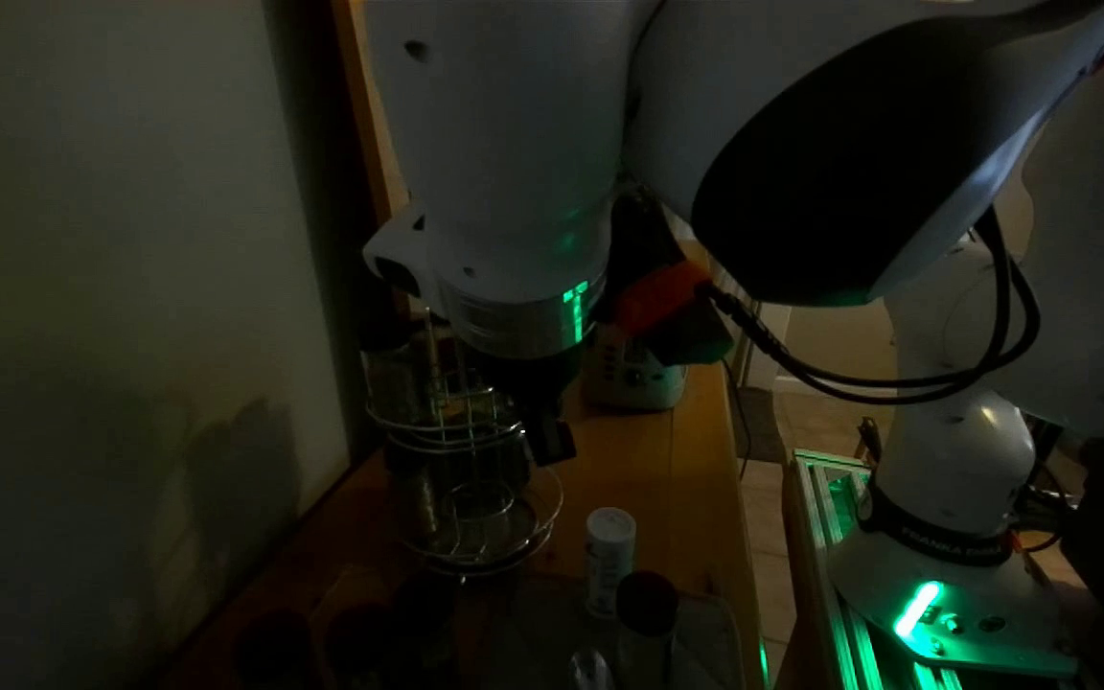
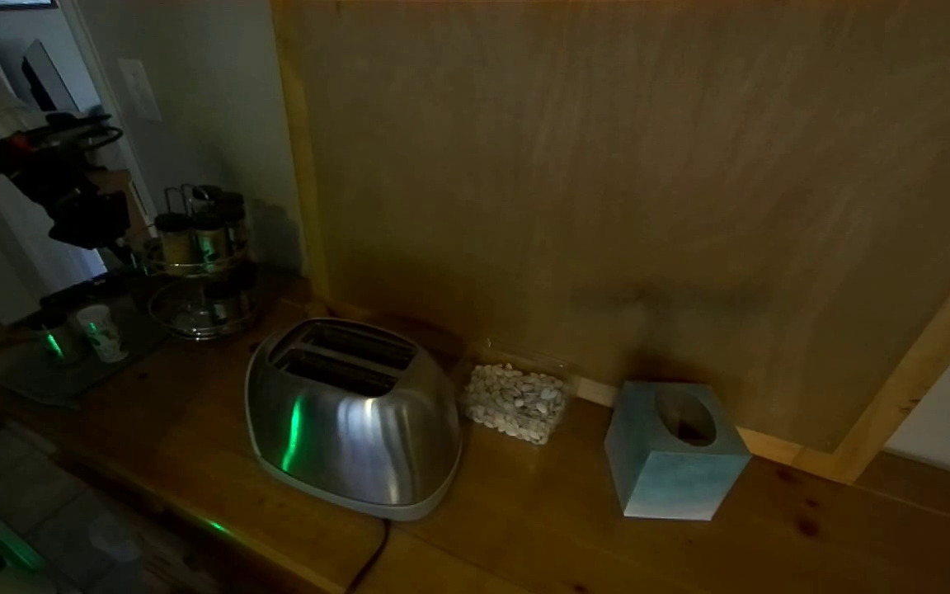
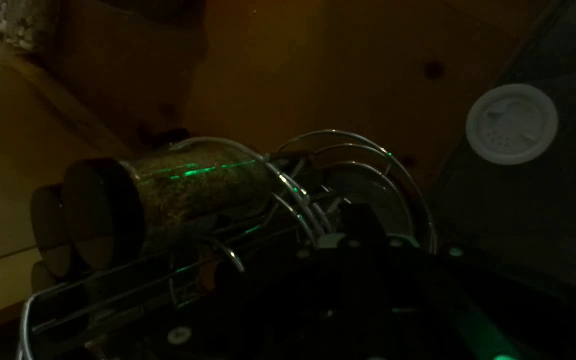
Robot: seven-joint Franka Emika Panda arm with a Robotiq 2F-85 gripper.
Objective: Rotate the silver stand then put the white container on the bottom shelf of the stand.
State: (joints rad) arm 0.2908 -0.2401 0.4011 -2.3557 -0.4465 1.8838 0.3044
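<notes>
In an exterior view, the stand [image 1: 456,449] is upright on the table [image 1: 681,479]. The hand [image 1: 553,445] hangs just beside the stand, jaws tight together; contact cannot be determined. The container [image 1: 610,561] stands upright on a mat [image 1: 533,628], near but off the bottom shelf [image 1: 464,564]. To its right, a dark-lidded jar [image 1: 647,606].

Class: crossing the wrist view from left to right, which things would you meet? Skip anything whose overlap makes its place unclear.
Pebbles → front jar → bottom shelf → white container.
</notes>
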